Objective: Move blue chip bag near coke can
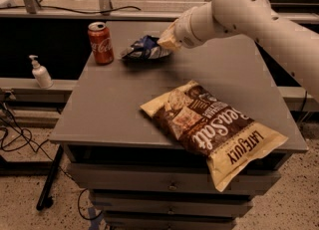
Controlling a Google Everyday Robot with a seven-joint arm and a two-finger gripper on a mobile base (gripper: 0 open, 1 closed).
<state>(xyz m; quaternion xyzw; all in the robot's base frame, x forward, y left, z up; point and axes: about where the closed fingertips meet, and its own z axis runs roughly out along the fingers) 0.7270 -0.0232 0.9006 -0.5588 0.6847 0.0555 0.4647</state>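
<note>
The small dark-blue chip bag (142, 49) is at the far left part of the grey table (114, 104), just right of the red coke can (100, 43), which stands upright near the table's far left corner. My gripper (164, 41) comes in from the right on the white arm and is shut on the right end of the blue bag, holding it at or just above the tabletop. A narrow gap remains between bag and can.
A large cream-and-brown "Sea Salt" chip bag (212, 129) lies flat on the near right of the table. A white pump bottle (41, 72) stands on a lower ledge to the left. Cables (15, 139) lie on the floor at left.
</note>
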